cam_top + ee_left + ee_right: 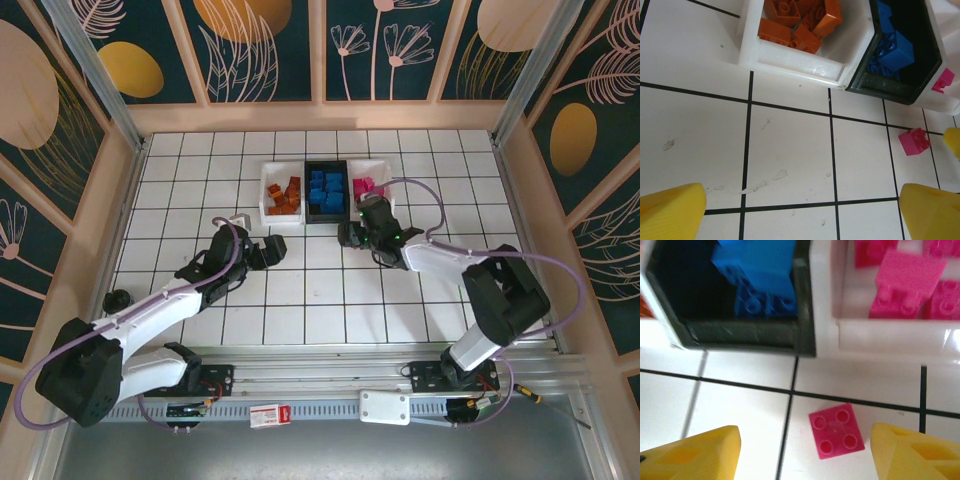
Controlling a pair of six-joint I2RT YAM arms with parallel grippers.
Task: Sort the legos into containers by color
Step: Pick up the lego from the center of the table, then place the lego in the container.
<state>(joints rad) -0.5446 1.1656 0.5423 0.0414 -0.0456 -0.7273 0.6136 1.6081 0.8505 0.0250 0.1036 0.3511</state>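
Pink brick (836,430) lay loose on the worktop (740,405): likely light, rigid, slick, best pinched across flat sides. Right hand (805,440) straddled it, open, empty; left hand (802,200) likewise.

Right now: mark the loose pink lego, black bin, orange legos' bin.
loose pink lego (836,430), right wrist view, studded top face.
black bin (740,335), right wrist view, near wall.
orange legos' bin (795,64), left wrist view, near wall.

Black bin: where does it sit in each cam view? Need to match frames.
Top external: black bin in the middle of the three-bin row at the back.
Left wrist: black bin upper right, corner toward the camera.
Right wrist: black bin upper left, front wall facing the camera.
Shared landmark: white bin of pink legos beside its right side.
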